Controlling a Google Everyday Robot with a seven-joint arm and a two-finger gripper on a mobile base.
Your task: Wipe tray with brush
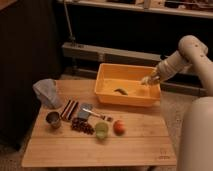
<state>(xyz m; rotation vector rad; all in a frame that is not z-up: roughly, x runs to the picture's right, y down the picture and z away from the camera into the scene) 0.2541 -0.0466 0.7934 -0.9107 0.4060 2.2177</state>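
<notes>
Table (75, 150), far left of the fingers: grey bag (46, 91), metal cup (53, 119), dark bars, grey block with thin handle (86, 111), red berries, green cup (101, 130), orange fruit (119, 127). Tray (107, 97) sits at the table's back right; dark curved scrap (120, 91) inside, left of the fingers. Gripper (149, 79) over the tray's right rim; pale brush (146, 80) at its tip. Fingers' spread: nearly shut.

the orange-yellow tray (111, 95) sits flat at the back right of the wooden table, long side facing me. the gripper (148, 80) hangs over its right wall, with the small pale brush (145, 80) at its tip.
</notes>
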